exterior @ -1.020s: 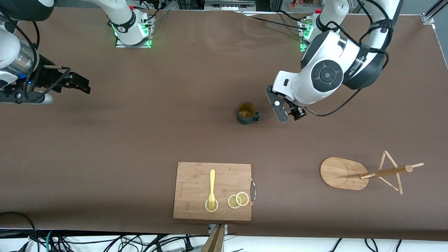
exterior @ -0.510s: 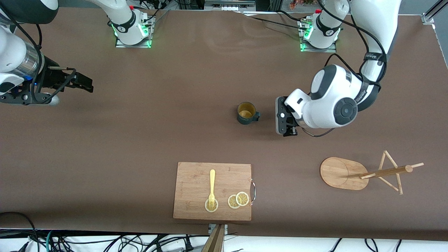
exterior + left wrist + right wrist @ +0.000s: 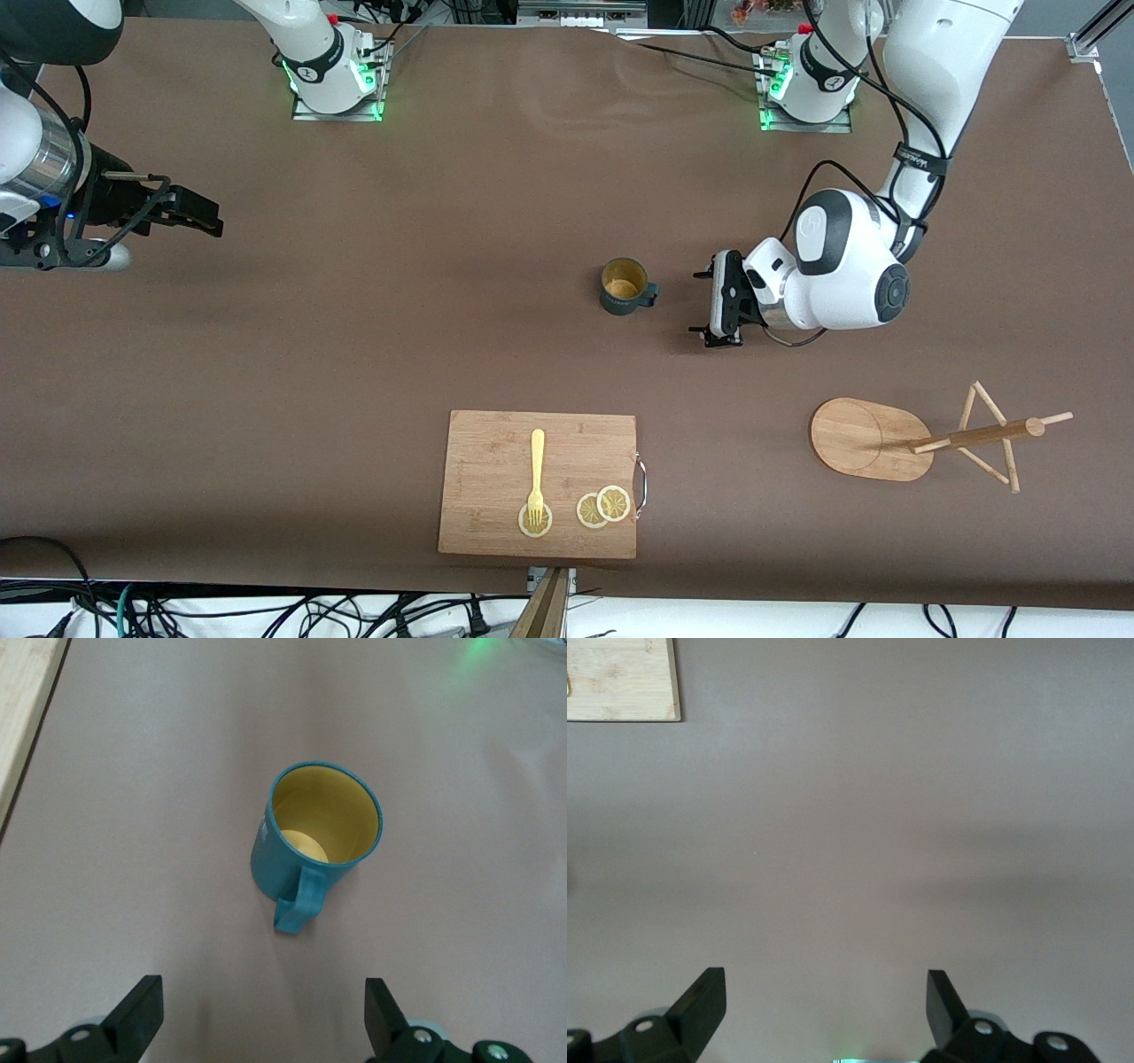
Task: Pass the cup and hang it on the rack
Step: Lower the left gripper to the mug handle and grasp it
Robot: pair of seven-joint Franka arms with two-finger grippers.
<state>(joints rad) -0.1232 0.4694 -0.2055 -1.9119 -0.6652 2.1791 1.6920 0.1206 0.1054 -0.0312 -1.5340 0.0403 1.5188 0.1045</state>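
Observation:
The cup [image 3: 625, 286], a small dark teal mug with a yellowish inside, stands upright mid-table with its handle toward the left arm's end. In the left wrist view the cup [image 3: 314, 837] shows its handle pointing at the gripper. My left gripper [image 3: 700, 303] is low beside the cup on its handle side, open and empty, a short gap from the handle; it also shows in its own view [image 3: 264, 1019]. The rack [image 3: 973, 434], a light wooden mug tree on an oval base, stands nearer the front camera toward the left arm's end. My right gripper [image 3: 208, 217] waits open and empty at the right arm's end, seen too in its own view [image 3: 826, 1010].
A bamboo cutting board [image 3: 496, 461] with a yellow fork [image 3: 536, 470] and lemon slices [image 3: 603, 506] lies near the front edge, nearer the camera than the cup. Its corner shows in the right wrist view [image 3: 620, 678].
My left arm has swung down and turned its gripper to face the cup's handle side. The right gripper has shifted only slightly. The cup has not moved.

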